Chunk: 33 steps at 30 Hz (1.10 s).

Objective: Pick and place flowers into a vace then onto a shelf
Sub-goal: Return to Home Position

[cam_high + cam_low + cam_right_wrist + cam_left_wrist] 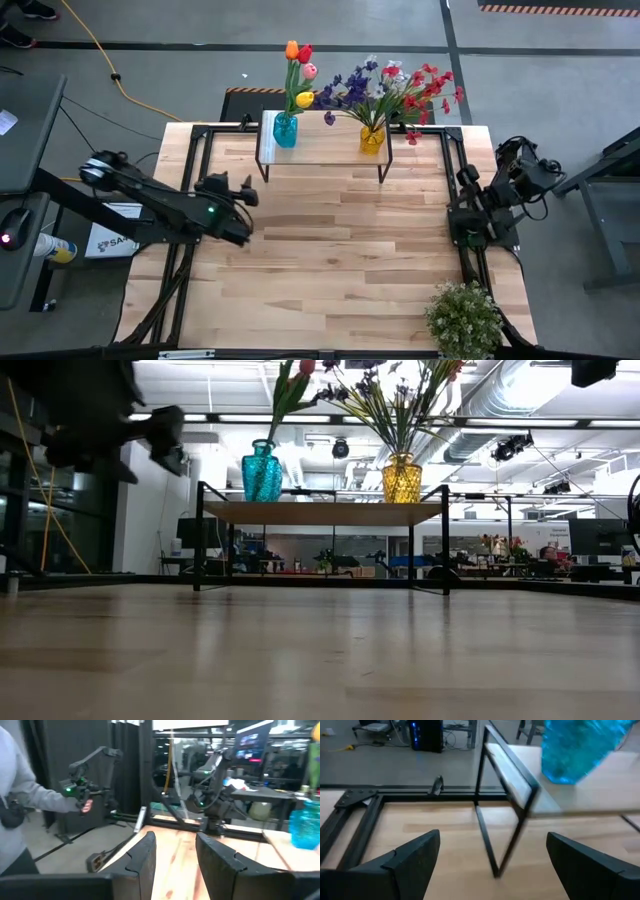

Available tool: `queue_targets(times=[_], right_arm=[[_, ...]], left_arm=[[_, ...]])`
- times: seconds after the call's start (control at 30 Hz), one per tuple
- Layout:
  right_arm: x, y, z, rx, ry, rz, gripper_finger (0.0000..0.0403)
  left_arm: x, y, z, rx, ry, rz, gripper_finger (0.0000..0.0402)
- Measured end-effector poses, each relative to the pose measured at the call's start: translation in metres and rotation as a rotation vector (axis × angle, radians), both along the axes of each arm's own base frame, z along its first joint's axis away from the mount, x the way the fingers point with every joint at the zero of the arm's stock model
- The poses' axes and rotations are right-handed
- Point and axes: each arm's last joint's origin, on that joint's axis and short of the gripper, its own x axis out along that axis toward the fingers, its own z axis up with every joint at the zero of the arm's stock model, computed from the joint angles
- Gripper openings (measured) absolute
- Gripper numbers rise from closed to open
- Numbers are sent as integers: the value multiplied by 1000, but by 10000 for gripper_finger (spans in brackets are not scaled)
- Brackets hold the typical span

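**benchrat:** ok so where's this at? Both vases look parked to me.

**gearhead_42:** yep. Going from the left: the left pincer (pixel 493 839) hangs over the worktop (pixel 340 260), short of the shelf's (pixel 325 148) left end. Its fingers are wide apart and there's nothing in them. On the shelf, the teal vase (pixel 285 131) sits toward the left with the tulips (pixel 299 60) in it. The yellow vase (pixel 372 139) is toward the right with the red, purple and white sprays (pixel 400 88). Both are upright and neither is touching an arm.

**benchrat:** and the right side?

**gearhead_42:** right arm's folded up at the worktop's right edge, well apart from the shelf. The right pincer (pixel 175 840) has its fingers a little apart and it's empty too. The potted plant (pixel 463 318) is down in the near right corner, and it's not part of the job.

**benchrat:** so basically done?

**gearhead_42:** I'd say so. Flowers are in vases and vases are on the shelf. Looks like the go-home step. The left arm is the one that's stretched out, so next it needs to pull away from the shelf and fold in. It should stay clear of that black shelf leg and not bump the teal vase.
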Motion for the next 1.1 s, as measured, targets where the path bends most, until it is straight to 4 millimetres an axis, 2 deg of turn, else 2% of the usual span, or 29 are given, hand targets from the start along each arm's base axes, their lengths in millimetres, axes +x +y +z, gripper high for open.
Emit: queue_targets(times=[0.23, 0.53, 0.83, 0.97, 1.1], right_arm=[[0, -2, 2, -14, -16, -66, 130], [0, -2, 2, -25, -24, -58, 130], [1, -2, 3, -13, -37, -61, 130], [1, -2, 3, -13, -36, -63, 130], [1, -2, 3, -13, -36, -69, 130]], left_arm=[[-29, 10, -5, -17, -27, -59, 397], [-59, 20, -13, -32, -84, -80, 397], [-75, 26, -25, -73, -138, -108, 397], [-83, 28, -36, -105, -221, -104, 397], [-81, 28, -34, -90, -323, -133, 397]])
